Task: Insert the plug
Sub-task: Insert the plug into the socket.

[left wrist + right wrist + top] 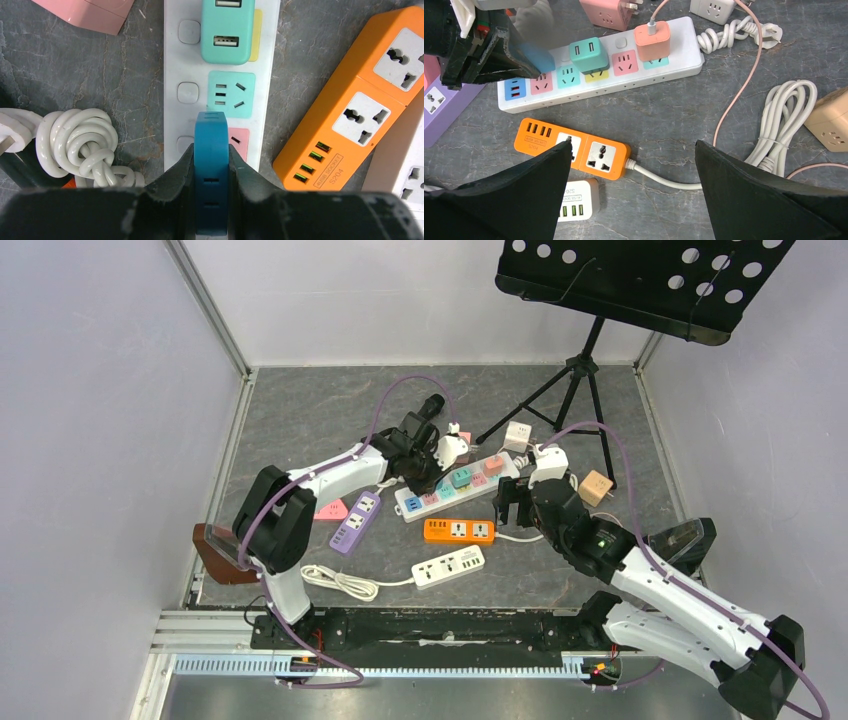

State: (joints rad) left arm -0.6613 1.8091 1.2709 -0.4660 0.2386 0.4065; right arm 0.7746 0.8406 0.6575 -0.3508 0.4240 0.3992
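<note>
Left wrist view: the left gripper (211, 172) pinches a blue plug adapter (211, 142) over the white power strip (172, 60). A pink socket (240, 142) shows at its 3 o'clock side and a free teal socket (231, 94) at 12 o'clock. I judge this the alignment step. Next, square the unseen prongs over a socket and press straight down. The right gripper (633, 145) hangs spread wide and empty.

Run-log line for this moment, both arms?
left jaws: shut on blue plug | plug: over pink socket of white power strip, seating unclear | right jaws: open, empty, near orange strip
</note>
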